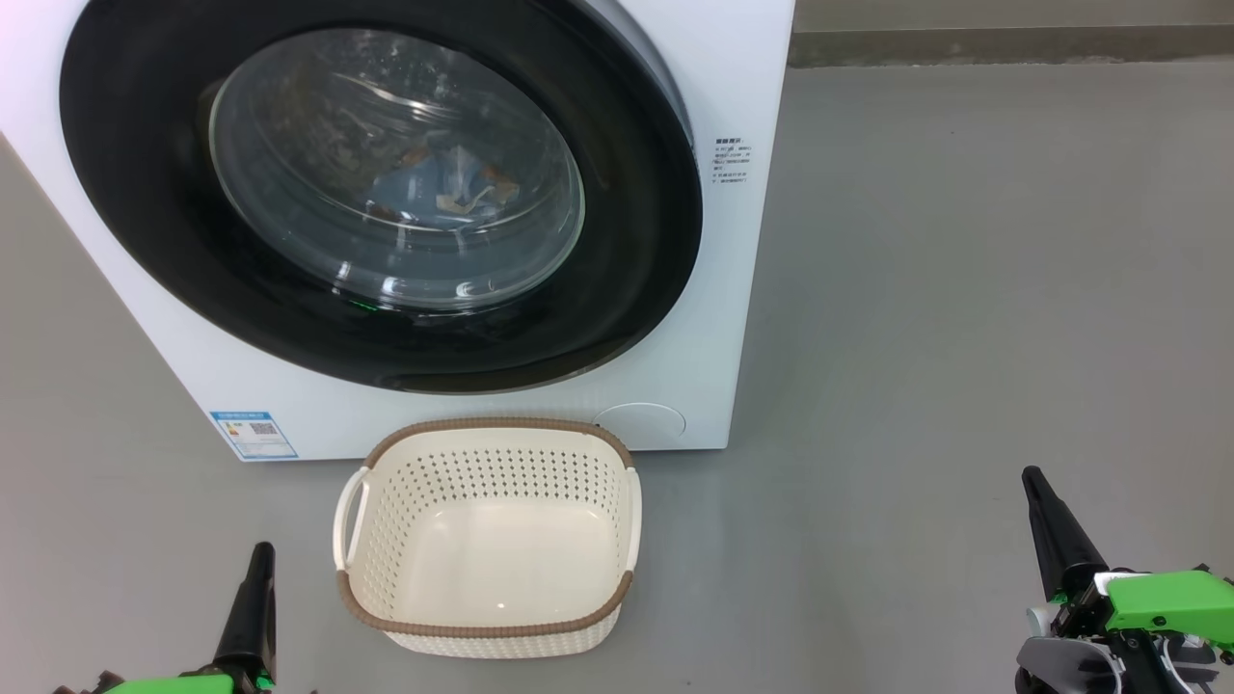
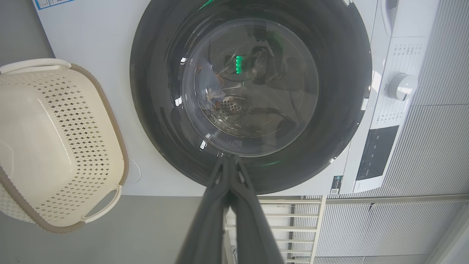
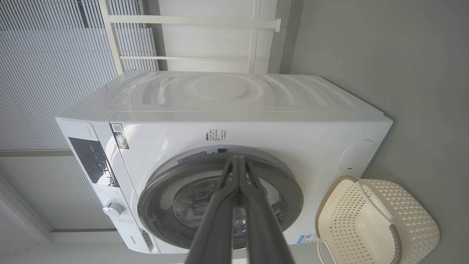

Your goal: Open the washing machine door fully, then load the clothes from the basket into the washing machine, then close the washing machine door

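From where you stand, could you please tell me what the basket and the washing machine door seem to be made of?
The basket: cream moulded plastic, semi-gloss, by its even perforations and sheen; the brown rim looks woven but is probably plastic too.
The washing machine door: glossy black ring, plastic or glass-faced; its clear bulging window looks like glass, given sharp reflections.

Head looks down, wrists rolled sideways, all share the basket (image 1: 482,474)
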